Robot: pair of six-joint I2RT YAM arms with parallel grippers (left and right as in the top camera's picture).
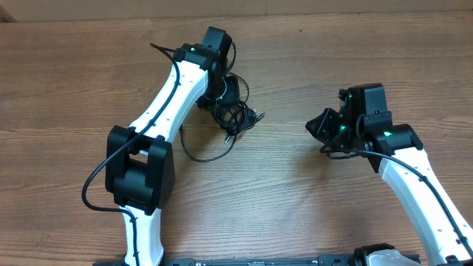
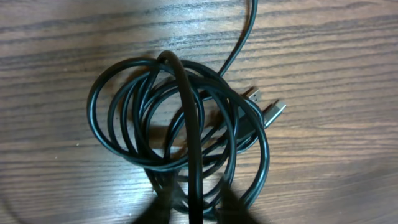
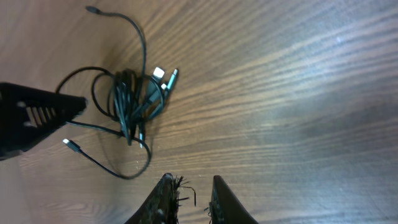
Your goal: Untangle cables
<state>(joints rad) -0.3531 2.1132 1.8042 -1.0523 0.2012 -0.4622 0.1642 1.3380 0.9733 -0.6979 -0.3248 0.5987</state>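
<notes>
One strand of the cables (image 2: pixel 186 124) is seen closest to the left wrist lens. It is arched up over the coil and run down between the two blurred dark fingers (image 2: pixel 155 210) of the left gripper (image 2: pixel 198 211). Whether that strand is pinched or merely passed between parted fingers cannot be told. The rest of the bundle is laid in a loose coil on the wooden table (image 2: pixel 336 174), directly beneath and just ahead of the left gripper. Two metal plug ends (image 2: pixel 267 109) are pointed outward at one side of the coil. From above, a long loose tail (image 1: pixel 203 159) is seen curved away from the coil, back beside the left arm. The right gripper (image 3: pixel 194 199) is held well apart from the bundle. Its fingers are parted by a narrow gap and nothing is held between them. The coil is seen far ahead of it and off to its left.
</notes>
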